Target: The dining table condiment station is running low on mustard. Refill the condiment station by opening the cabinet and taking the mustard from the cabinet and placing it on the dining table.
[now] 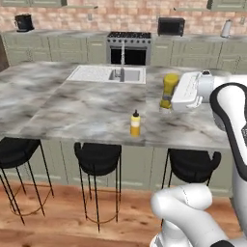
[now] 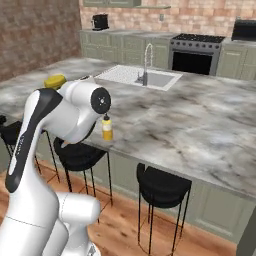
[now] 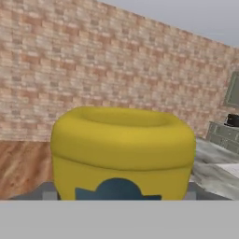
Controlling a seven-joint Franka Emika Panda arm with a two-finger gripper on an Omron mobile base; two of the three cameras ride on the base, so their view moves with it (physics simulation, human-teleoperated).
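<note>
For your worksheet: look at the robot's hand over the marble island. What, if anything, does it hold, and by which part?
The hand holds the mustard by its body, cap end down above the dining table.

Dining table (image 1: 72, 106): grey-white veined marble top, smooth, faint sheen. Mustard (image 1: 169, 89): dark-yellow plastic, smooth, matt, blue label seen close (image 3: 116, 189). Slim yellow bottle (image 1: 135, 124): plastic, dark nozzle. Stools (image 1: 98, 158): black seats, thin metal legs. Far wall (image 1: 130, 17): rough brick. Floor (image 1: 58, 222): wood planks. Tap (image 2: 146, 62): polished metal.

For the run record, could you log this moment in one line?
mustard: upside down above dining table | gripper: around mustard, wide | slim bottle: near edge
</note>
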